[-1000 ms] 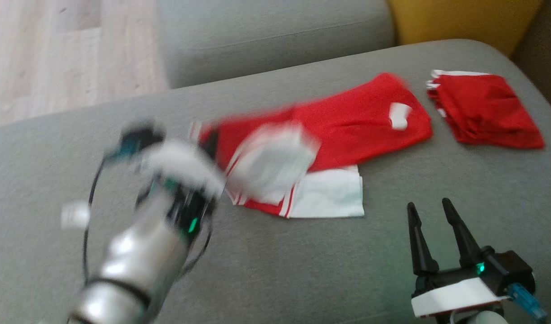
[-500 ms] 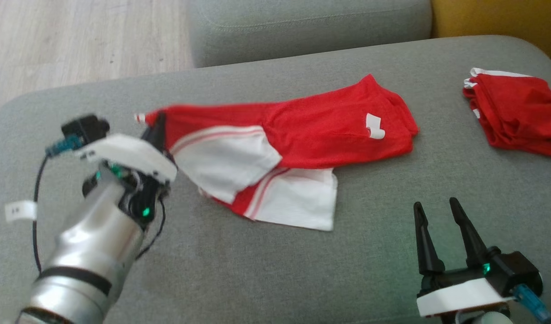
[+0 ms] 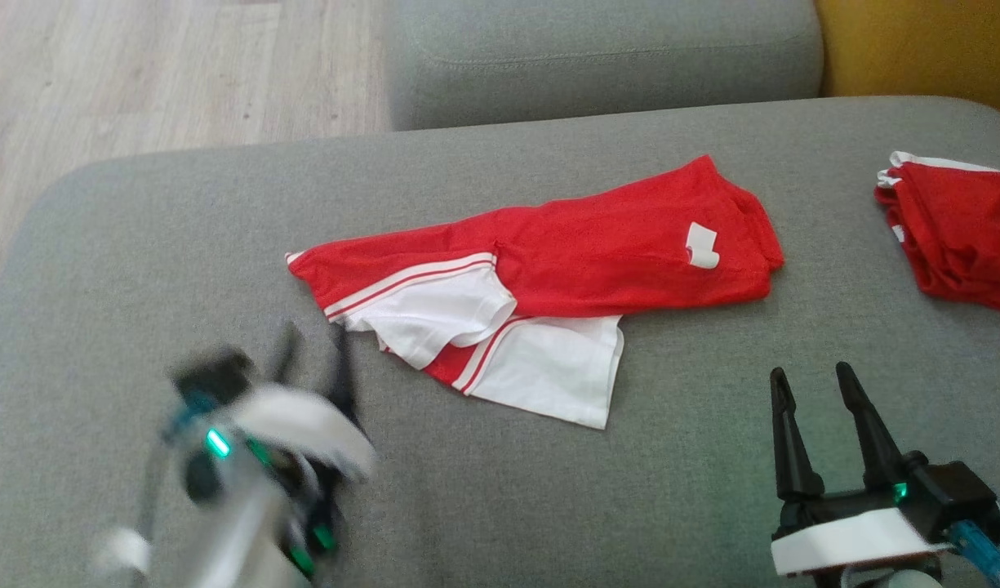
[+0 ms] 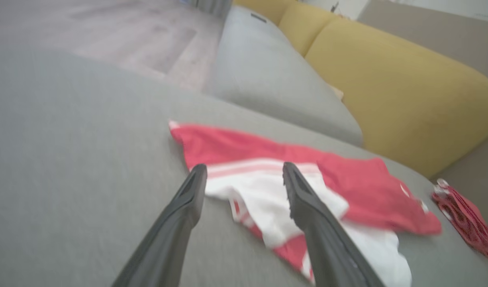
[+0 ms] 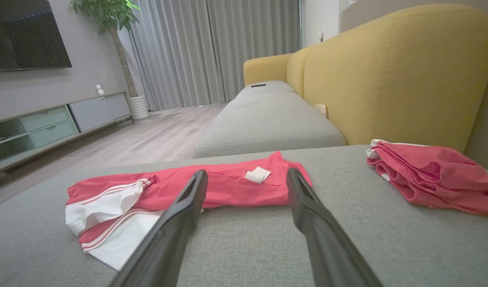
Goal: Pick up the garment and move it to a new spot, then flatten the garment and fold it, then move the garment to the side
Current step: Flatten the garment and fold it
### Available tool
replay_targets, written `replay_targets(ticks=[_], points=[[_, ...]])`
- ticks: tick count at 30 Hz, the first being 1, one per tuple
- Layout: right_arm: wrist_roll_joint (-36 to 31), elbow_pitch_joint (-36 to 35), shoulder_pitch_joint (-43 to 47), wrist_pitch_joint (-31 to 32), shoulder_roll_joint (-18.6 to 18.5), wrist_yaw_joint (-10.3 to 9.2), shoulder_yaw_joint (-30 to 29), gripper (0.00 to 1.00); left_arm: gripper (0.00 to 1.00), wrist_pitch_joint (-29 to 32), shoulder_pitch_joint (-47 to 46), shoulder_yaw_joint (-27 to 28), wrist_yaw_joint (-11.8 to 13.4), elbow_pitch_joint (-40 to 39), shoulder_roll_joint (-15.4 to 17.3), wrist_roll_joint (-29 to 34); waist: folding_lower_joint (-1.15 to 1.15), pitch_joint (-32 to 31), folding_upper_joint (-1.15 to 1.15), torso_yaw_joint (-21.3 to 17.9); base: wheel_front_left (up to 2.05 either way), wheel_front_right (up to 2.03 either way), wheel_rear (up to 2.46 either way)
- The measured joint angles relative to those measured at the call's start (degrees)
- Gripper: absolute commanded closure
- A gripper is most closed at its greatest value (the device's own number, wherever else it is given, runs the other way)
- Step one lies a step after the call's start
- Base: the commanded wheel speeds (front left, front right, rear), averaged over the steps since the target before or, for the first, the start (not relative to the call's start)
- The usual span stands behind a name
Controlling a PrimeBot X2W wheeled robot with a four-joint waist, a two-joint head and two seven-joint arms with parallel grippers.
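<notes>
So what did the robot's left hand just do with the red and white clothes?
The left gripper let go of the garment at its corner, opened, and pulled back toward the robot. The garment now lies loose on the grey cushion. The right gripper stayed open in its place, and the folded red pile stayed put.

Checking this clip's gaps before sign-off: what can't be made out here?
- Head view: left gripper is motion-blurred, its fingers smeared.
- Head view: folded red garment is cut off by the right edge.
- Head view: white label on the spread garment is too small to read.
- Left wrist view: motion blur softens the spread garment's stripes.
</notes>
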Motion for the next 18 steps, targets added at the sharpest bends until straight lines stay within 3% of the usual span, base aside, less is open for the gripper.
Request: replay_targets(ticks=[4, 18], points=[[0.1, 0.0, 0.0, 0.0, 0.0, -0.01, 0.6, 0.0, 0.0, 0.0, 6.8, -2.3, -1.1, 1.3, -4.1, 1.5, 0.0, 0.8, 0.0, 0.4, 0.0, 0.0, 0.0], [0.1, 0.2, -1.4, 0.0, 0.0, 0.0, 1.6, 0.0, 0.0, 0.0, -1.7, -7.8, -2.1, 16.9, -5.0, 0.6, 0.0, 2.6, 0.0, -4.3, 0.0, 0.0, 0.0]])
